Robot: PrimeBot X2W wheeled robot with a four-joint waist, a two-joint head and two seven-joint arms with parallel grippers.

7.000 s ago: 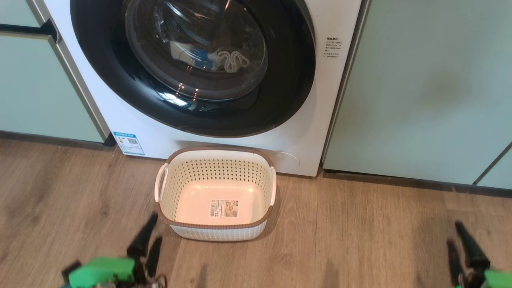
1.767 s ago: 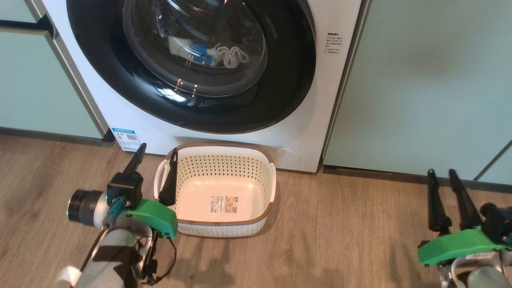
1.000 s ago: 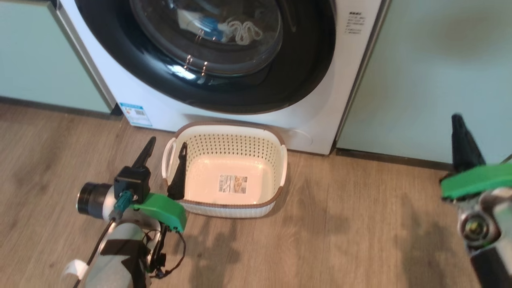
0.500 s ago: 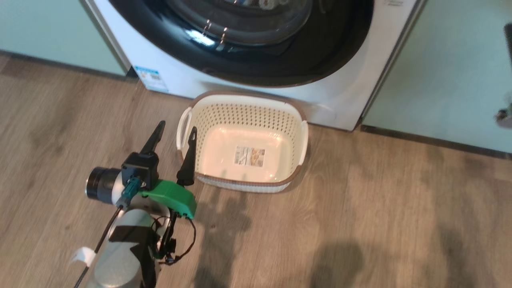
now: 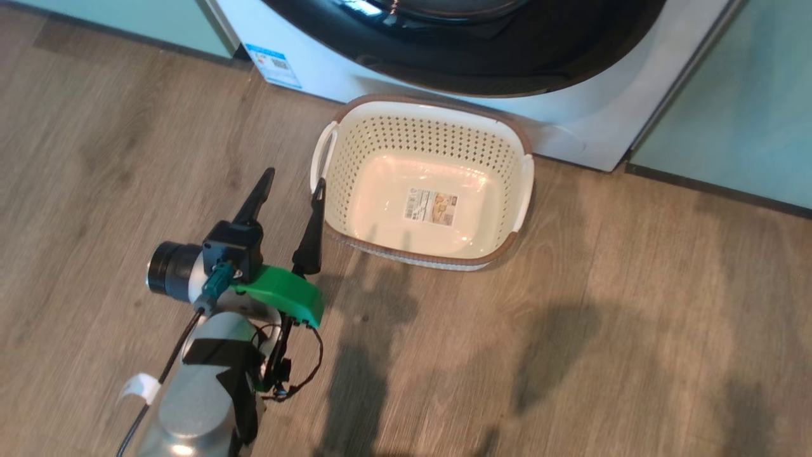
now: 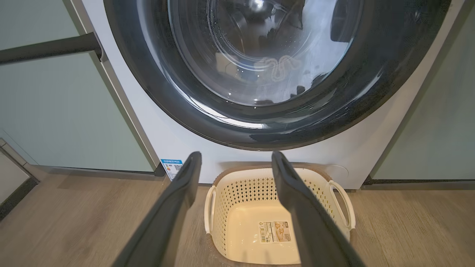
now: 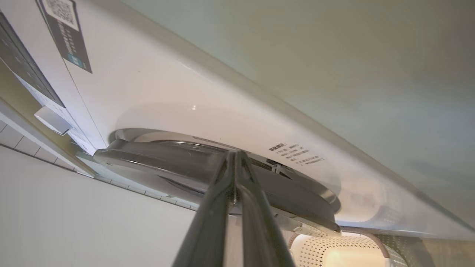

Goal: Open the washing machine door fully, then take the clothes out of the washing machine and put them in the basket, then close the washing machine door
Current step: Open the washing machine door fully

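Where its rim runs brown, the basket (image 5: 431, 134) is perforated cream.

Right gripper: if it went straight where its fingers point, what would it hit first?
Probably the rim of the washing machine door, straight ahead of the shut right gripper; the gap is hard to judge.

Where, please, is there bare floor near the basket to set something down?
The wooden floor is bare right of the basket, up to the pale green cabinet, and left of the left gripper. It is crowded behind the basket, near the washing machine, and at its left handle, where the open gripper hangs.
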